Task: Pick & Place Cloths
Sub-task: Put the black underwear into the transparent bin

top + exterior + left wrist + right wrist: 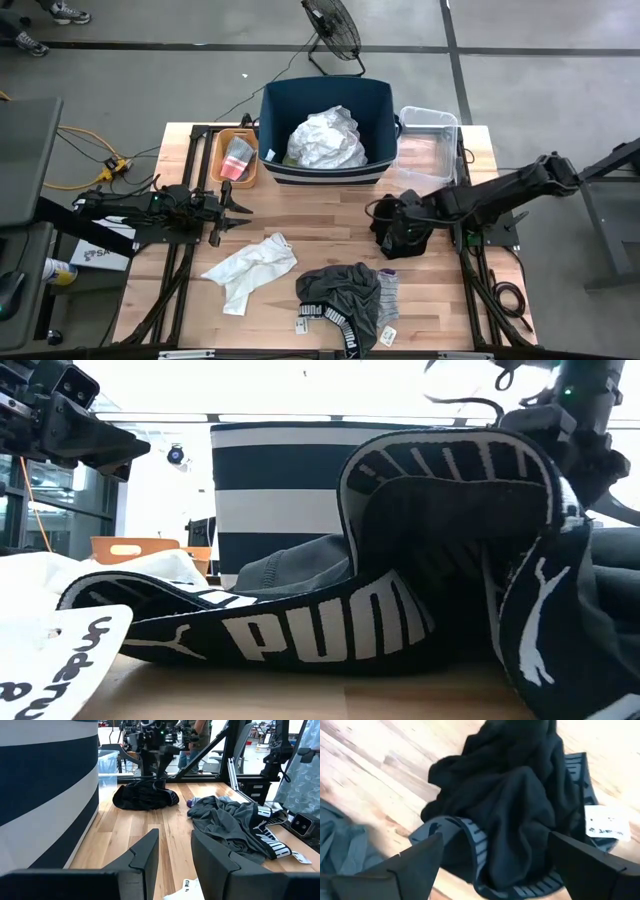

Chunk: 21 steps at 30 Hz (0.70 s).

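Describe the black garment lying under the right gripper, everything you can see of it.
The crumpled black cloth garment lies in a soft heap on the light wooden table, right of centre, in front of the clear plastic box. It has a dark waistband with grey lettering and a small white tag at one edge. The right gripper hovers just above it, fingers spread wide to either side, not yet closed on it. It lies apart from the dark grey shorts.

Three garments lie on the desk's front half: one white cloth (250, 270) toward the front-left, one dark grey pair of shorts (342, 296) at the front edge, and one light grey garment just right of the shorts. One black garment (402, 232) sits toward the right edge. One navy bin (328, 100) at the back edge holds one white bundle (328, 138). One orange tray (236, 155) and one clear box (428, 140) flank the bin
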Tool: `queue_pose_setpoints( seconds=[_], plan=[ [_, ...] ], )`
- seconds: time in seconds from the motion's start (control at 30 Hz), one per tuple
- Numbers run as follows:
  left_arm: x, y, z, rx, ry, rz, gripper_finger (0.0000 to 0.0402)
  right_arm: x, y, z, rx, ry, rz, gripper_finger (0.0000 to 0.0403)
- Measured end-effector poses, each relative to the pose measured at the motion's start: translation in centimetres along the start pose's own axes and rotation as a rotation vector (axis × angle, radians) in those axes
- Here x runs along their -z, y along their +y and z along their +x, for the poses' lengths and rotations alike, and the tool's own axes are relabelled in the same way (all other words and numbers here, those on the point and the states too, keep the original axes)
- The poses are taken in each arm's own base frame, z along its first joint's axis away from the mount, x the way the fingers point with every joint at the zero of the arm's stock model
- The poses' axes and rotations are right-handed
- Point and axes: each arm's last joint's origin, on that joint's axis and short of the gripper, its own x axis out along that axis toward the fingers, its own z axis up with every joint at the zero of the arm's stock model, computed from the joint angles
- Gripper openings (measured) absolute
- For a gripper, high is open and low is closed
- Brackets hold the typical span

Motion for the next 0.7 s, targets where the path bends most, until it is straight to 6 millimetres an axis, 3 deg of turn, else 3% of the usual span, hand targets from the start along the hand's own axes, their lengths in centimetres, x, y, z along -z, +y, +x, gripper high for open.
queue_pose_setpoints(
  seconds=[0.23, 0.37, 0.7],
  plan=[
    [0.0, 0.0, 0.0, 0.0, 0.0, 0.0, 0.0113, 1.2, -0.7, 1.5, 0.037, -0.036, 0.044, 0.0397],
    [0.0, 0.0, 0.0, 0.0, 0.0, 0.0, 0.0113, 1.4, -0.9, 2.2, 0.036, -0.035, 0.063, 0.0393],
    [0.0, 0.0, 0.0, 0.0, 0.0, 0.0, 0.0113, 2.4, -1.3, 6.3, 0.089, 0.018, 0.148, 0.0392]
  ],
)
